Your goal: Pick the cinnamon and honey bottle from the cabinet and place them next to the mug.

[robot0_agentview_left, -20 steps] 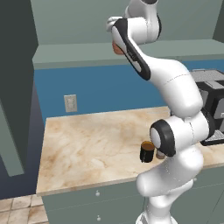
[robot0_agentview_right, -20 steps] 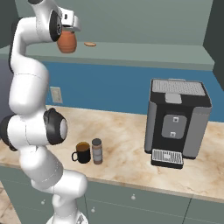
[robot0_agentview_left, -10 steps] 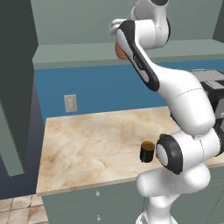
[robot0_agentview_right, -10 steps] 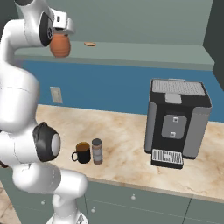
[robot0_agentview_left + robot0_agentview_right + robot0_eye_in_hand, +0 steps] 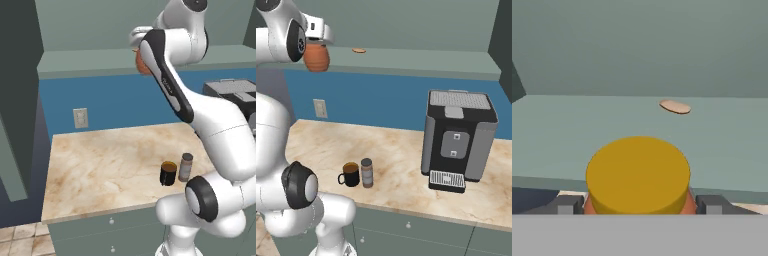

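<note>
Partly hidden honey bottle [image 5: 638, 176] clamped between fingers [image 5: 564, 204], base cut off, near cabinet [image 5: 572, 125]

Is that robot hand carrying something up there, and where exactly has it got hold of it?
Yes: the squat ribbed orange honey jar with a yellow lid, pinched by the gripper on opposite sides of its body just below the lid.

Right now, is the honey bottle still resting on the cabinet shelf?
Apart. In the right base view the honey bottle hangs in the tool, clear of the cabinet shelf edge.
</note>
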Motion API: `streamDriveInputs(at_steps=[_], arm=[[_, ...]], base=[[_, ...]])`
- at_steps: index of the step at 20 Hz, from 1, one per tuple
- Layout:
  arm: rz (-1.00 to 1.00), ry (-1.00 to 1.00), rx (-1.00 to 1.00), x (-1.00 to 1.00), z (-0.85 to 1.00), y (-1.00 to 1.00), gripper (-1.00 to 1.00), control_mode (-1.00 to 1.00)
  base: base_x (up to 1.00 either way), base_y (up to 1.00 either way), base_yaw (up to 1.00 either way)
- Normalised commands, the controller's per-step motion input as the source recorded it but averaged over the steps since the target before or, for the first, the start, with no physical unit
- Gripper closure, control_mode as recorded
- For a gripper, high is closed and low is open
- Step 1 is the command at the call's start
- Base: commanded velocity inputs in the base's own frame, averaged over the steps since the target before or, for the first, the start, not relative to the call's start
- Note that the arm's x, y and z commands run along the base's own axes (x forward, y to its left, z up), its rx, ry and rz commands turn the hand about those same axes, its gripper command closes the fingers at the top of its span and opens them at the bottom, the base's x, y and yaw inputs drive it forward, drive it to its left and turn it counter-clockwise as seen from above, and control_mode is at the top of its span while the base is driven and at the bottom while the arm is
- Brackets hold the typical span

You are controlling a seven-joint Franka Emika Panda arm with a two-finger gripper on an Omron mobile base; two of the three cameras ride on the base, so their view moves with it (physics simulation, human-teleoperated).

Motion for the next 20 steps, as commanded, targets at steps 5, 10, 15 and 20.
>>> streamDriveInputs(at_steps=[5,10,15,20], arm=[[0.0,0.0,0.0,-0.68,0.0,0.0,1.0,-1.0],[0.0,0.0,0.0,-0.77,-0.04,0.03,1.0,-1.0],[0.0,0.0,0.0,-0.68,-0.12,0.14,1.0,-1.0],[0.0,0.04,-0.01,-0.36,-0.48,0.28,1.0,-1.0]], base=[[0.0,0.0,0.0],[0.0,0.0,0.0],[0.0,0.0,0.0],[0.0,0.0,0.0]])
